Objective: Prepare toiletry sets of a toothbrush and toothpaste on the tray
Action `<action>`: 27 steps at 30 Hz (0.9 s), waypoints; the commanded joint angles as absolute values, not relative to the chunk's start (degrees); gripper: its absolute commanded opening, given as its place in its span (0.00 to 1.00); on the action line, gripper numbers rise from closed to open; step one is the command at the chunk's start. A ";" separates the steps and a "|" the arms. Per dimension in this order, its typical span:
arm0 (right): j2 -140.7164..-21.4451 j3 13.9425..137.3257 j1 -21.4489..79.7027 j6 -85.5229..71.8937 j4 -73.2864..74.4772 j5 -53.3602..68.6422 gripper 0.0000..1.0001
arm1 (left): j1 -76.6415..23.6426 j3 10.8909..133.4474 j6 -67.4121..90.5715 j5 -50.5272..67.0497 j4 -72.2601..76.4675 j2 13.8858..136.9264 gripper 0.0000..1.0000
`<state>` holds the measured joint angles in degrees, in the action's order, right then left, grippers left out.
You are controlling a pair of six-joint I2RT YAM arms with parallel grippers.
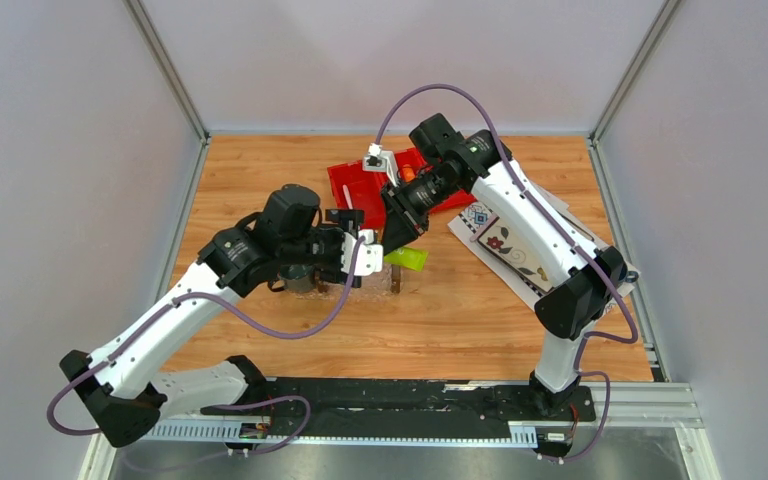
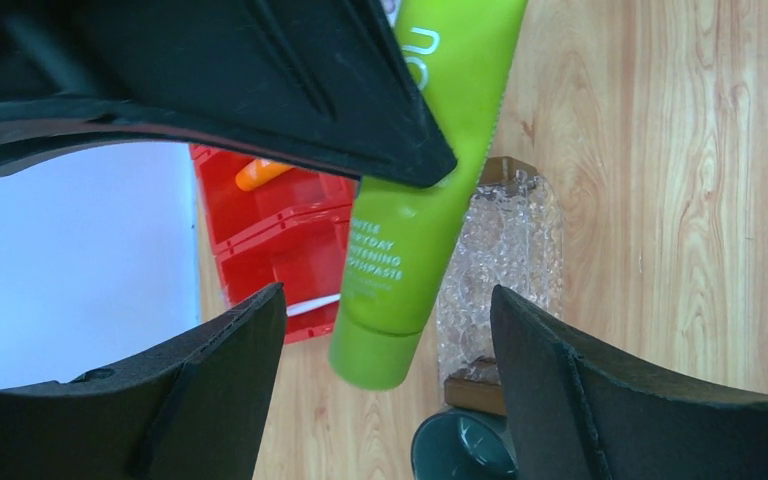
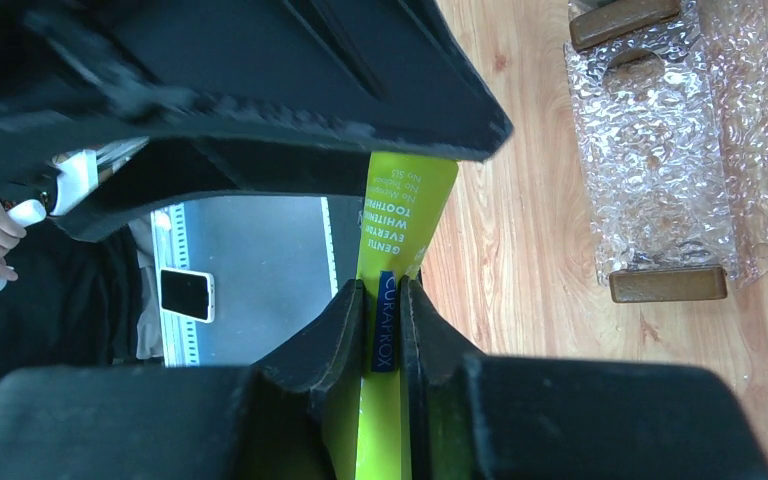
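Note:
My right gripper (image 3: 384, 300) is shut on the flat end of the lime green toothpaste (image 3: 405, 210), holding it above the wood. The tube's cap end (image 2: 375, 355) hangs between the fingers of my open left gripper (image 2: 388, 300), which do not touch it. In the top view the two grippers meet just behind the tray (image 1: 380, 283). The clear tray (image 2: 505, 250) with brown end handles lies bare below and beside the tube. An orange toothpaste (image 2: 260, 175) and the white toothbrush (image 2: 310, 305) lie in the red bin (image 2: 270, 220).
A dark grey-green mug (image 2: 460, 450) stands by the tray's left handle, under my left arm. The flower-patterned cloth (image 1: 510, 245) lies at the right under my right arm. The red bin (image 1: 360, 185) sits at the back centre.

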<state>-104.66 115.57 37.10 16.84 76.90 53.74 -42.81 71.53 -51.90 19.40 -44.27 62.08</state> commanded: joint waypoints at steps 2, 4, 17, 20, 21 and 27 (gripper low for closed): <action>-103.36 117.86 37.62 17.93 76.90 56.60 0.00 | -45.44 69.26 -53.35 17.32 -39.29 63.37 0.77; -103.27 117.60 37.44 18.11 76.82 56.78 0.00 | -46.40 67.86 -53.44 16.70 -37.27 63.46 0.75; -100.99 116.19 37.53 18.28 76.11 53.88 0.07 | -47.02 64.25 -49.13 15.65 -33.75 61.70 0.00; -100.02 116.37 37.53 18.28 75.85 51.34 0.37 | -46.93 62.84 -47.64 15.12 -33.58 60.03 0.00; -99.32 116.45 37.62 18.28 75.76 49.85 0.43 | -46.93 62.15 -47.38 14.94 -33.49 58.99 0.00; -95.72 118.82 36.48 17.49 74.62 43.34 0.72 | -46.50 60.21 -43.51 13.88 -33.40 55.11 0.00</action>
<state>-100.60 115.46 37.30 17.63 76.82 47.90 -46.78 60.34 -47.37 14.20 -35.07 58.57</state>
